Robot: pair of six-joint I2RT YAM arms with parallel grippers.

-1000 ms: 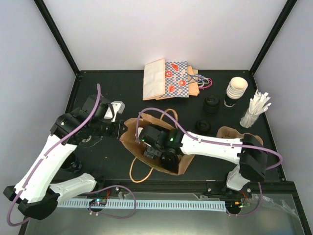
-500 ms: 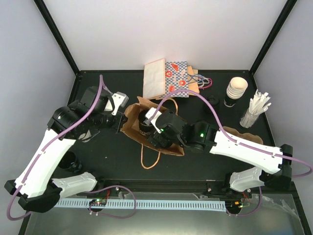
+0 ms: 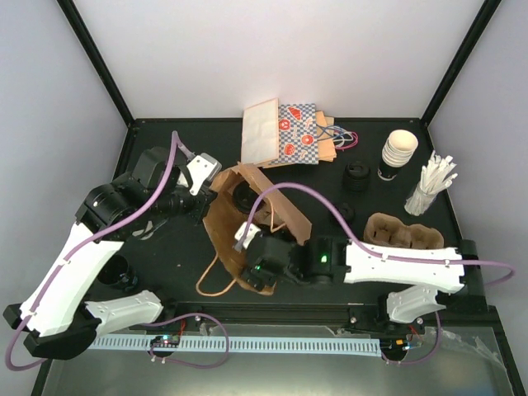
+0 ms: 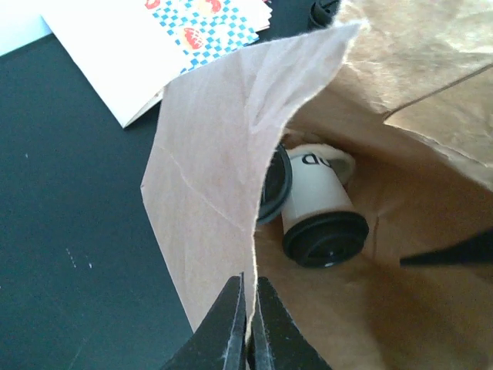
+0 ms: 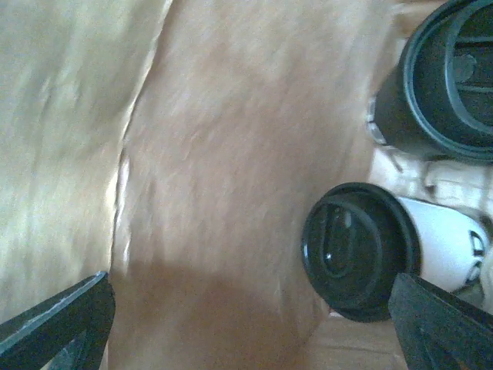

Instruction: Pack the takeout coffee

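On the black table the brown paper bag lies slumped with its mouth pulled open, and it is the largest thing in play. The left gripper is pinched tight on the torn edge of the bag's rim, with the paper sandwiched between its two fingers, and so lifts one wall like a flap. The right gripper sits within the bag's brown walls, jaws spread wide and holding nothing; paper fills the gap between them. The takeout coffee rests on its side at the bottom of the bag, its black lid facing the opening, apart from both grippers. Just beside it is a second dark round lid; I cannot tell what it caps. Judging by this, the placing step is done and the release is complete. The next move calls for the right gripper to stay in the bag and move further over its inside without snagging the paper or nudging the tipped cup, while the left keeps the rim raised.
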